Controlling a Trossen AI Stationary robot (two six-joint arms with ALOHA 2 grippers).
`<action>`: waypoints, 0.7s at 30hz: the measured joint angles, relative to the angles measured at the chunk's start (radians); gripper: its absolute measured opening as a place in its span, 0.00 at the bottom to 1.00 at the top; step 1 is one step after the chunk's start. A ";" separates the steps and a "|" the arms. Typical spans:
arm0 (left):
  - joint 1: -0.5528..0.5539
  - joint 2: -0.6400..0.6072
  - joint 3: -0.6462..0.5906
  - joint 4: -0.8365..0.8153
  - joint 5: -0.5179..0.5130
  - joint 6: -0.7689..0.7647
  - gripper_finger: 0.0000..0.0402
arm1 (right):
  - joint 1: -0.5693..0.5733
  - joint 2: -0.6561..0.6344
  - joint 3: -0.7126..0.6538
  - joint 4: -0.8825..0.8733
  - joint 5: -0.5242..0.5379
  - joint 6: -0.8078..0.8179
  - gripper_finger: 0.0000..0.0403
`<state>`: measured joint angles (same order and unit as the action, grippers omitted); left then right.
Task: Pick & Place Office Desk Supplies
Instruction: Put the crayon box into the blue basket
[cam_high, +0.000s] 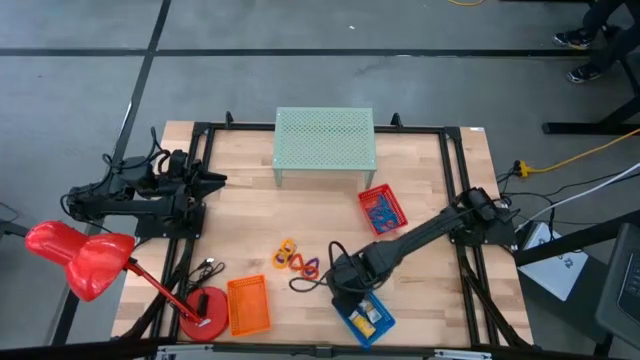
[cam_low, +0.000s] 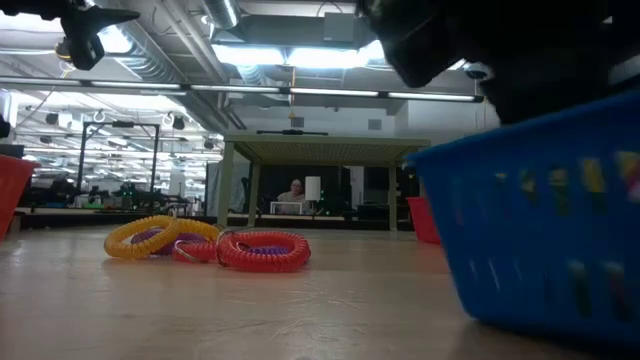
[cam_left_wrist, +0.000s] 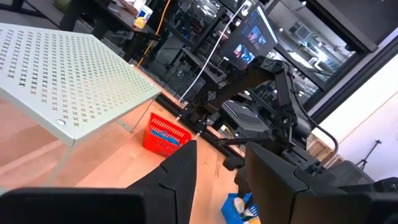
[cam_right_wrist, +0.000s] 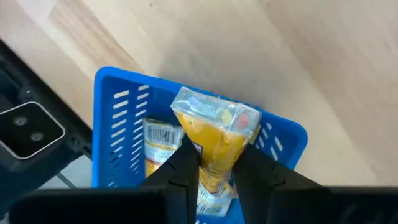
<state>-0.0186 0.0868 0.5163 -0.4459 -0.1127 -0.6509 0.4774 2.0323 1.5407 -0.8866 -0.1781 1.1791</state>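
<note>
- Right end effector (cam_right_wrist: 214, 165) grips a yellow packet (cam_right_wrist: 214, 140) over the blue basket (cam_right_wrist: 112, 115) at the bench's (cam_high: 420, 190) front edge.
- Left end effector (cam_left_wrist: 217, 171) waits narrowly parted, empty, at the left edge.

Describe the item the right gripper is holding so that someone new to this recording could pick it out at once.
Start at the blue basket near the table's front edge, the one the right arm reaches over. Directly above it the right gripper is shut on a yellow packet with a clear, crinkled top. Similar packets lie flat in the basket; this is the only one lifted between the fingers.
</note>
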 joint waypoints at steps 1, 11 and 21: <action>0.000 0.000 0.000 -0.001 0.000 0.000 0.33 | -0.012 0.000 -0.007 0.001 -0.002 -0.015 0.19; 0.000 0.000 0.000 -0.007 0.000 0.000 0.33 | -0.149 0.015 -0.042 -0.032 0.091 -0.167 0.19; 0.000 0.000 0.000 -0.006 -0.001 0.006 0.33 | -0.167 -0.022 -0.036 -0.025 0.060 -0.176 0.17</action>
<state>-0.0187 0.0868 0.5163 -0.4520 -0.1135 -0.6449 0.3100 2.0107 1.5051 -0.9115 -0.1179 1.0027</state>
